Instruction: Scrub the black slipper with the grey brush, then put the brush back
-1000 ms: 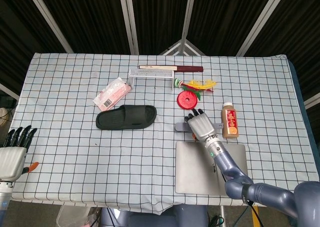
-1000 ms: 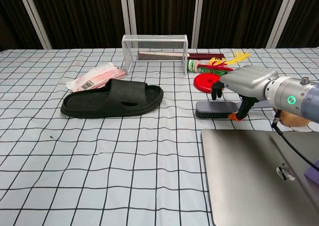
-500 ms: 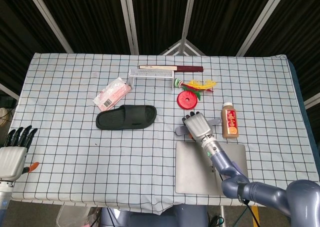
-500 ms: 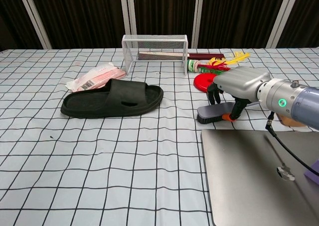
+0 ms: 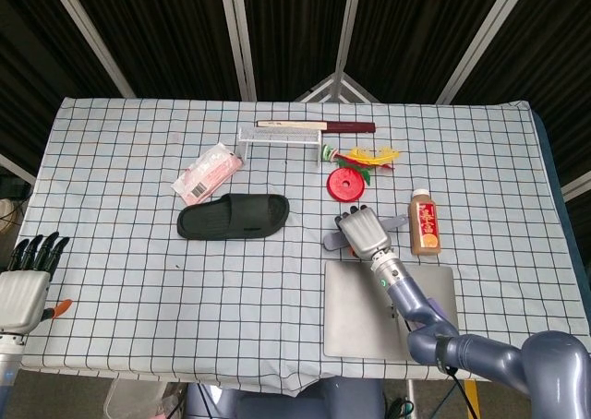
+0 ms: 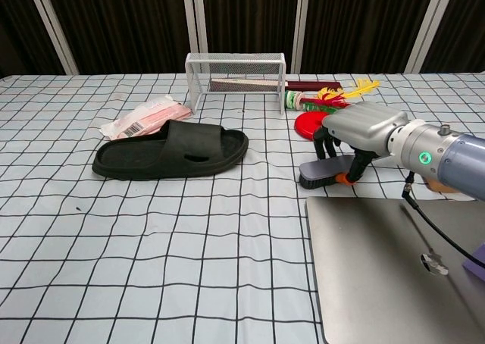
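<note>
Right hand (image 6: 362, 130) is wrapped over the grey brush (image 6: 327, 172), fingers curled down around its back, and the brush looks tilted with one end lifting off the checked tablecloth (image 6: 189, 230) (whether the bristles have fully cleared the cloth is hard to tell). It sits right of the table's middle, just beyond the far edge of the grey laptop (image 6: 394, 268). The black slipper (image 6: 170, 151) lies sole-down well to the left, nearer the centre, untouched. So, by my reading, only the pick-up is under way; carrying the brush over, scrubbing and returning it all remain. Left hand (image 5: 23, 285) hangs off the near left corner, fingers straight together, holding nothing.
</note>
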{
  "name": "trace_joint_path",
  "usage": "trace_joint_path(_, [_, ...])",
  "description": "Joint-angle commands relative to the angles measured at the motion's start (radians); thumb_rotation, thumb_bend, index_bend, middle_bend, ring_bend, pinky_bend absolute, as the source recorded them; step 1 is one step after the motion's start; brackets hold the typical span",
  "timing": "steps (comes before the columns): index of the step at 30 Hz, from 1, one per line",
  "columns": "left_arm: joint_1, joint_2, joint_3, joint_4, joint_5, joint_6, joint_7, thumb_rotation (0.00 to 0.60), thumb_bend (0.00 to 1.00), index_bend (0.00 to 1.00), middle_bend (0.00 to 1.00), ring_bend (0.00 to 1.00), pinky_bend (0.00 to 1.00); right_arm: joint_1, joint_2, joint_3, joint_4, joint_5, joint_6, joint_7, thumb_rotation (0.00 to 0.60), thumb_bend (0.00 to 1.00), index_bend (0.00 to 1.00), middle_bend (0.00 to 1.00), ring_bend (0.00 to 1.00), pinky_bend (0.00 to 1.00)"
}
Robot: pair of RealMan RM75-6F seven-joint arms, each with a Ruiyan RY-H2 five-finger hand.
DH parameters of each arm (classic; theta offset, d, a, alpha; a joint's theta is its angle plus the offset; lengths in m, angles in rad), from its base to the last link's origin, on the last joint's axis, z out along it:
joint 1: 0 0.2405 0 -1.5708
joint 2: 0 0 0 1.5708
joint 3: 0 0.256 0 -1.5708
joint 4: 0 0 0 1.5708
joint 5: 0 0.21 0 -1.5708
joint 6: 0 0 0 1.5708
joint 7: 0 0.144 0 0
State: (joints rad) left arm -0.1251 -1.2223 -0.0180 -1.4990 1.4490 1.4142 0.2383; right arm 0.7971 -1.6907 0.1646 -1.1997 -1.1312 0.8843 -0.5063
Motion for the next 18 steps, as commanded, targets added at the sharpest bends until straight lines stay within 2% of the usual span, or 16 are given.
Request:
trace_joint_path(1, [0.000, 0.000, 0.000, 0.001, 0.000, -0.001, 0.000, 0.600, 0.07, 0.00, 0.03, 0.02, 0.01, 0.000, -0.001, -0.001, 0.003, 0.002, -0.002, 0.003, 0.600, 0.35, 0.55, 0.49, 0.37, 0.49])
trace_joint_path(18, [-0.001, -0.002, 0.003, 0.002, 0.000, -0.008, 0.004, 0.600, 0.07, 0.00, 0.03, 0.02, 0.01, -0.006, -0.003, -0.004, 0.016, -0.014, 0.014, 0.033, 0.600, 0.40, 0.74, 0.64, 0.50, 0.61])
